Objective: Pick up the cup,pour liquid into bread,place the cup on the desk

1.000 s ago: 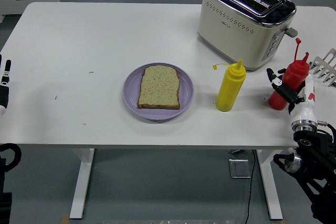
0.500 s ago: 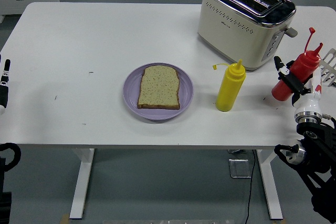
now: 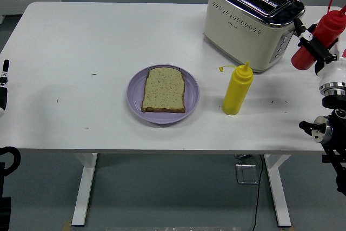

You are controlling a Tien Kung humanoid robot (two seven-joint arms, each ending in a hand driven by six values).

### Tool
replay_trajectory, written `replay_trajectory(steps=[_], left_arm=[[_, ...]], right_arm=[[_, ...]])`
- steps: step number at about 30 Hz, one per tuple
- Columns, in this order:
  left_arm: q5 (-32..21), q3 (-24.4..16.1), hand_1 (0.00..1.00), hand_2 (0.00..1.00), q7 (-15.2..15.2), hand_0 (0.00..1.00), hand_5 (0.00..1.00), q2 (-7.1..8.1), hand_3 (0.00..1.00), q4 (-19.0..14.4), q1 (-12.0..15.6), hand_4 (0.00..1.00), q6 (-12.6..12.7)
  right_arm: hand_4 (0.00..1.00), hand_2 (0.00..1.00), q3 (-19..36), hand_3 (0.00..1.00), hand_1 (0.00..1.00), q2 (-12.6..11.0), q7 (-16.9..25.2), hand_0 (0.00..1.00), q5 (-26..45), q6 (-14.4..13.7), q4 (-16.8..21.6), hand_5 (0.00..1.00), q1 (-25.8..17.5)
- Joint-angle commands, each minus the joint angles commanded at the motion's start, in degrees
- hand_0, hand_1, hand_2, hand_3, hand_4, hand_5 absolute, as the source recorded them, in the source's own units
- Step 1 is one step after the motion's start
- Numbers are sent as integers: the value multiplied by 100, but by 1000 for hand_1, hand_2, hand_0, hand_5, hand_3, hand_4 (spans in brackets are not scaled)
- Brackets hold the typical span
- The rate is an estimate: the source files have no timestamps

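The right robot hand (image 3: 318, 47) is clamped around a red squeeze bottle (image 3: 320, 32), tilted and lifted clear of the bench (image 3: 81, 47) at the far right, beside the toaster (image 3: 251, 20); no cup is visible, so this bottle serves as the pourer. To do this step well, I judge it should travel left over the yellow bottle (image 3: 237, 88) without clipping it, and tip only once the nozzle is above the bread (image 3: 164, 89) on the purple plate (image 3: 134, 91). The left robot hand (image 3: 3, 87) rests at the left edge, its fingers too little seen to tell.
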Motion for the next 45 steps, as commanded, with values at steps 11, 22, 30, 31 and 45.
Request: replay_trajectory(steps=[11, 22, 30, 31, 45], left_arm=[[1, -26, 757, 749, -3, 790, 998, 0, 685, -2, -6, 563, 1], [2, -23, 756, 749, -8, 790, 998, 0, 685, -3, 14, 563, -3], [1, -23, 756, 749, -13, 790, 998, 0, 685, 1, 39, 563, -2], [2, -24, 756, 749, -13, 790, 998, 0, 685, 1, 43, 563, -2], [-5, -75, 757, 749, -15, 790, 998, 0, 685, 0, 46, 563, 1]], right_arm=[[862, 69, -316, 81, 2, -176, -848, 2, -2501, -321, 225, 301, 1105], [846, 66, -1003, 77, 2, 23, -1830, 2, -5183, 98, 14, 313, 1912], [835, 64, -1416, 80, 2, 1, -2272, 2, -7119, 591, -451, 319, 2540], [835, 64, -1552, 80, 2, -64, -2378, 2, -7343, 745, -538, 319, 2671], [832, 67, -3679, 85, 2, -700, -2846, 2, -7619, 1442, -774, 334, 4100]])
